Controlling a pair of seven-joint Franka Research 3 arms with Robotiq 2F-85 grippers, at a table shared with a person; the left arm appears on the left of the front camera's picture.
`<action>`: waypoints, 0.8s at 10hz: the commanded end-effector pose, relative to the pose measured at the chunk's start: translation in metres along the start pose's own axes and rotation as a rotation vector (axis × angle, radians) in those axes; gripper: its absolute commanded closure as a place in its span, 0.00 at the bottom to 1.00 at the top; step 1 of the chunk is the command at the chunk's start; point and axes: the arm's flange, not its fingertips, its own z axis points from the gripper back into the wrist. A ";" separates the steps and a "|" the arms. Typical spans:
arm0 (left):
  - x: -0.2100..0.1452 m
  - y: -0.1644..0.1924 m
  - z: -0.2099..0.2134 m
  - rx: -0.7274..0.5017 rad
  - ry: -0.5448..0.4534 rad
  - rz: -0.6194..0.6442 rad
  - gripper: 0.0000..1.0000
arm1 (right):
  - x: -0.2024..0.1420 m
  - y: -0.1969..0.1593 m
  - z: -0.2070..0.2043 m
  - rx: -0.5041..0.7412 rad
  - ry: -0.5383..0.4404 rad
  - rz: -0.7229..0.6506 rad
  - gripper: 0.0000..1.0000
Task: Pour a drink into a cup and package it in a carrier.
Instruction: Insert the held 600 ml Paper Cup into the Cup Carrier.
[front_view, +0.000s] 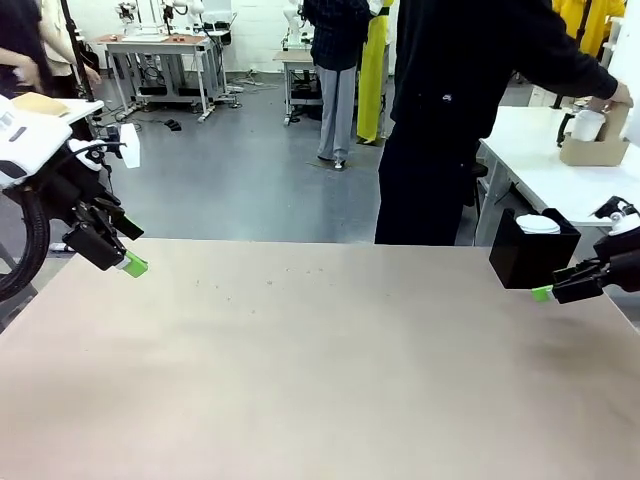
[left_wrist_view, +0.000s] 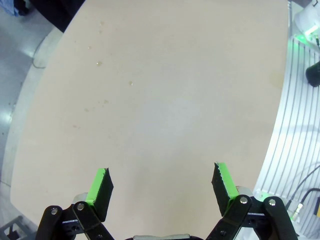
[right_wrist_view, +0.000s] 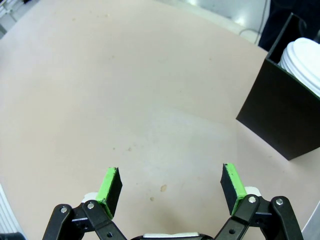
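The brown cardboard carrier (front_view: 592, 150) stands on a white side table (front_view: 540, 165) at the far right, off my table, with a white cup (front_view: 587, 125) in it. A person in black reaches over it, one hand (front_view: 620, 95) at its top. The drink is in view. My left gripper (front_view: 138, 250) (left_wrist_view: 162, 182) hovers open at the left edge of the tan table (front_view: 320, 360), nothing between its green pads. Over at the table's right edge my right gripper (front_view: 545, 290) (right_wrist_view: 171, 185) is open too, just in front of a black box.
The black square box (front_view: 530, 255) (right_wrist_view: 280, 115) sits at the table's right side with white lids (front_view: 538, 224) (right_wrist_view: 302, 60) stacked in it. The person's body (front_view: 440, 120) stands behind the far edge, right of centre. Other people and tables are farther back.
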 end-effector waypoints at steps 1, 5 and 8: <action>0.000 -0.001 0.001 -0.011 -0.017 0.009 0.00 | 0.001 0.000 0.001 -0.010 -0.001 0.001 0.00; 0.000 -0.001 0.001 -0.011 -0.017 0.009 0.00 | 0.001 0.000 0.001 -0.010 -0.001 0.001 0.00; 0.000 -0.001 0.001 -0.011 -0.017 0.009 0.00 | 0.001 0.000 0.001 -0.010 -0.001 0.001 0.00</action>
